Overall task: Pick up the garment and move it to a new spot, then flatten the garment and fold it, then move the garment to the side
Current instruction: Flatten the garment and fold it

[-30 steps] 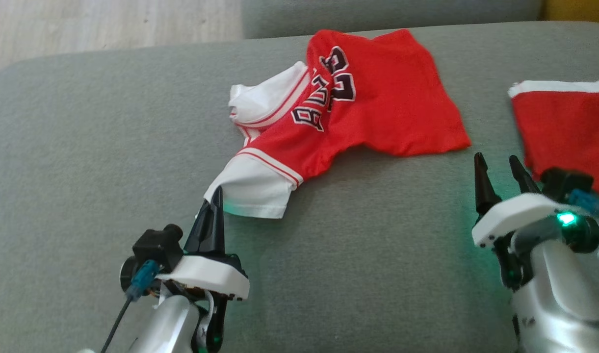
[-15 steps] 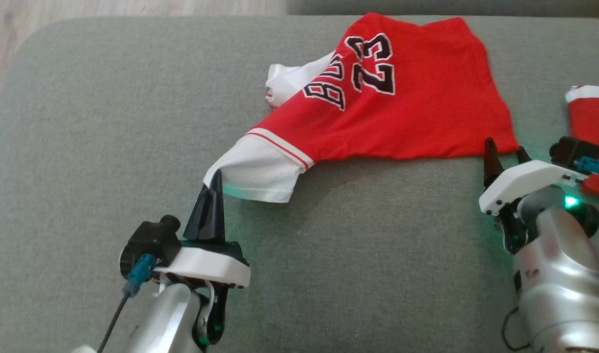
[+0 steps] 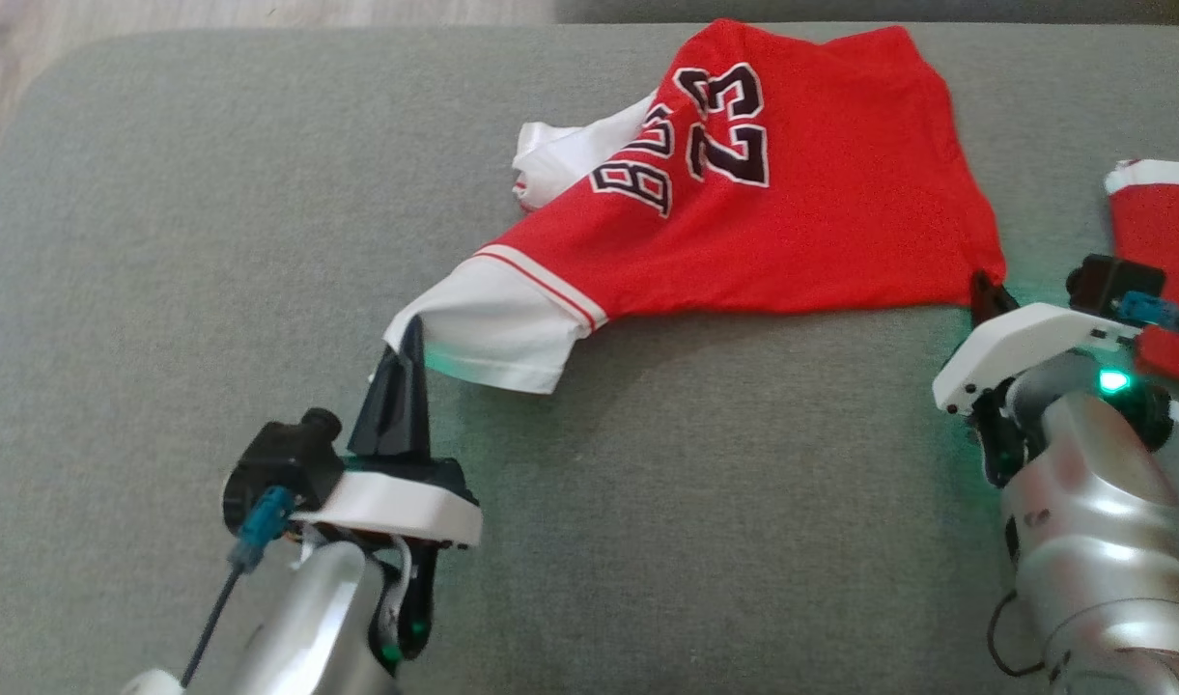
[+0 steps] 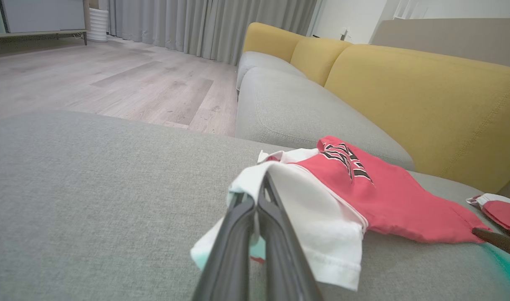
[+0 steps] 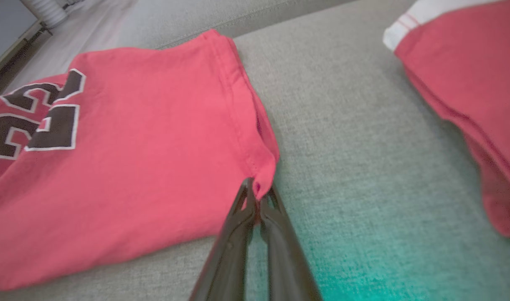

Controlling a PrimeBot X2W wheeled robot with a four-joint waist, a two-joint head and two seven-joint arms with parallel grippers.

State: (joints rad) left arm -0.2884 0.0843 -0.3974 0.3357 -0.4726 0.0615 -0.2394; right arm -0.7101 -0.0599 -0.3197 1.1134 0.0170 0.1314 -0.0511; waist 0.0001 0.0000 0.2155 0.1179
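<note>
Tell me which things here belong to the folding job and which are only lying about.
Job:
- jersey
- left tool, shut on its sleeve
- right tool, shut on its corner

Lying about:
- second red garment
- grey cushion, under everything
- yellow backrest

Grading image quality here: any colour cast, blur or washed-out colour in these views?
Head view: fairly sharp, with green light spilling on the cushion at lower right. Left wrist view: jaws out of focus up close, teal tint on the white sleeve. Right wrist view: soft throughout, jersey washed to pink, teal patch on the cushion.
</note>
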